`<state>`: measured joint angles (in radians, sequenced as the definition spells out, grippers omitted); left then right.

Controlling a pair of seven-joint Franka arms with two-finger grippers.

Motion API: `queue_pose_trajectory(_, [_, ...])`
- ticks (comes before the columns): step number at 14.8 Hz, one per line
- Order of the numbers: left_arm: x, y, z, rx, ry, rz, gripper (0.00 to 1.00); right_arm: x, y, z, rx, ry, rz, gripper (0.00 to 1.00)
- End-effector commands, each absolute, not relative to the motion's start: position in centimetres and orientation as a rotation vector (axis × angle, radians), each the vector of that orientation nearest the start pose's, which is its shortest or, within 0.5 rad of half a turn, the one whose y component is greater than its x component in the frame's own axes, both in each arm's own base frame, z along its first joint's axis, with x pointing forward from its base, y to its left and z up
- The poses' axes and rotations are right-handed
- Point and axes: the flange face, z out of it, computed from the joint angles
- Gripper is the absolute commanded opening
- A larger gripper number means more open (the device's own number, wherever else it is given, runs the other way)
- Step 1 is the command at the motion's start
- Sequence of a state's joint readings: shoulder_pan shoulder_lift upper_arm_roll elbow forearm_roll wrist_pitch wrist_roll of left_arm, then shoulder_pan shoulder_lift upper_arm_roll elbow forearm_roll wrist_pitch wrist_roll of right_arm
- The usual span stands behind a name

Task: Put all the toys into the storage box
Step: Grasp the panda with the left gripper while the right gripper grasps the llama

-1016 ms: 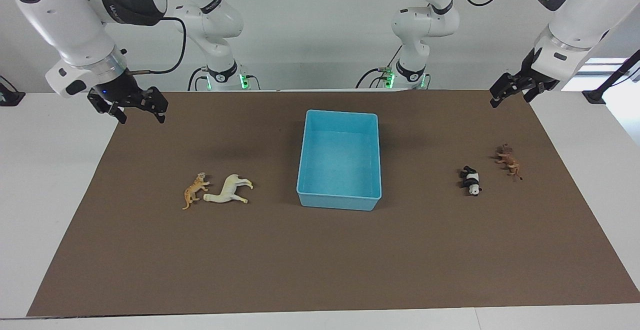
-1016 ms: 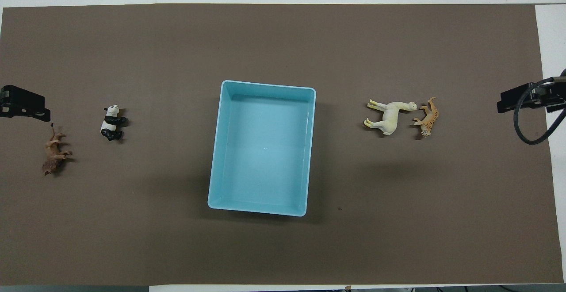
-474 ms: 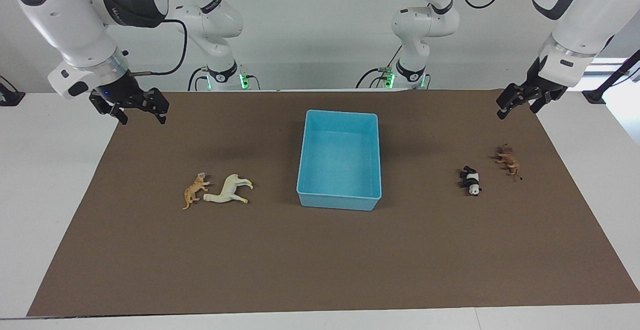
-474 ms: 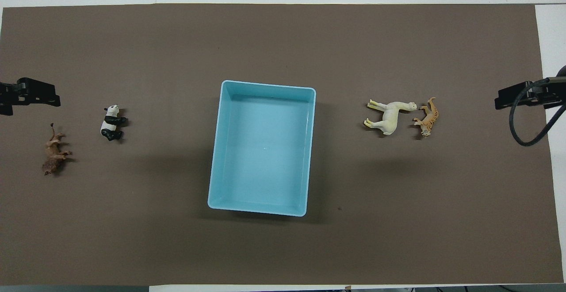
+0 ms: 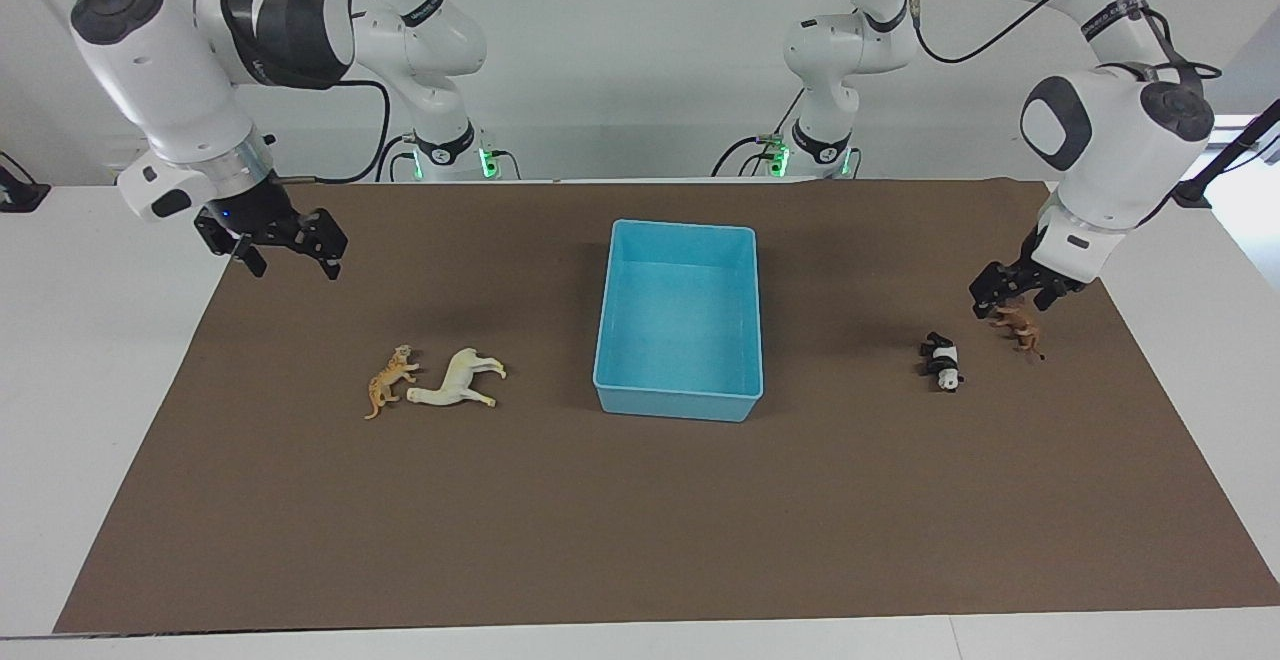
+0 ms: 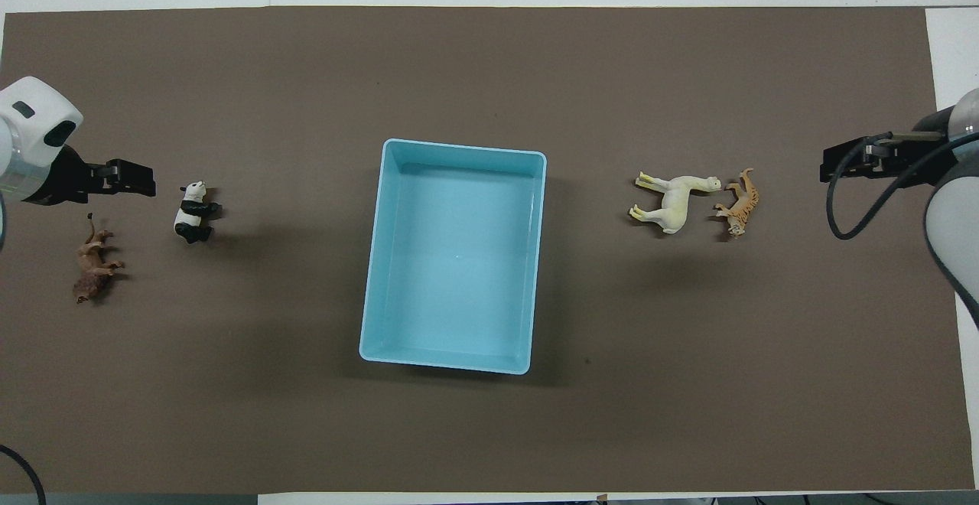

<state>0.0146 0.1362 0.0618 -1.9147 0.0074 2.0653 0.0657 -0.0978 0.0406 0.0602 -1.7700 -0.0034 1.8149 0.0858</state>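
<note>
Brown mat [image 5: 640,500] bears one storage box [image 5: 680,402], four toys — left gripper [image 5: 1012,292] and right gripper [image 5: 290,245] both spread, empty.

Empty light-blue storage box [image 5: 679,312] sits mid-bench; tiger [image 5: 389,379] and white horse [image 5: 458,380] lie together, panda [image 5: 943,361] and lion [image 5: 1020,328] apart.

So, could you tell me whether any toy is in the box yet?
No, the box holds nothing; all four toys lie on the mat outside it.
</note>
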Motion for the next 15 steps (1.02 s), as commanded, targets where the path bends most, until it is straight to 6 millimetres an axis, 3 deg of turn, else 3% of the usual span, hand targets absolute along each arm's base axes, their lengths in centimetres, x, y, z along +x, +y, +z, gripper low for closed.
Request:
queue_pose_trajectory(1, [57.0,4.8,37.4,-3.129,0.113,-0.032,1.00,60.1,1.2,50.5,-3.135,0.186,0.016,0.99])
queue_pose_trajectory(3, [56.9,5.4,36.4,-3.128,0.107,-0.039,1.00,62.6,5.1,47.5,-3.134,0.178,-0.010,0.99])
queue_pose_trajectory(6, [57.2,5.2,34.8,-3.127,0.119,-0.017,1.00,64.3,9.0,44.0,-3.116,0.196,-0.073,0.99])
queue_pose_trajectory(8, [57.4,4.9,33.7,-3.126,0.129,-0.013,1.00,64.8,9.4,42.6,-3.111,0.214,-0.072,0.99])
queue_pose_trajectory(10, [57.6,4.6,32.6,-3.126,0.136,0.002,1.00,64.6,11.8,40.8,-3.112,0.262,-0.041,0.99])
queue_pose_trajectory(13, [57.9,4.4,31.2,-3.124,0.137,-0.003,1.00,64.4,12.4,38.1,-3.113,0.364,0.017,0.99])
queue_pose_trajectory(15, [58.0,4.3,31.0,-3.124,0.132,-0.003,1.00,64.1,12.5,37.5,-3.114,0.403,0.042,0.99])
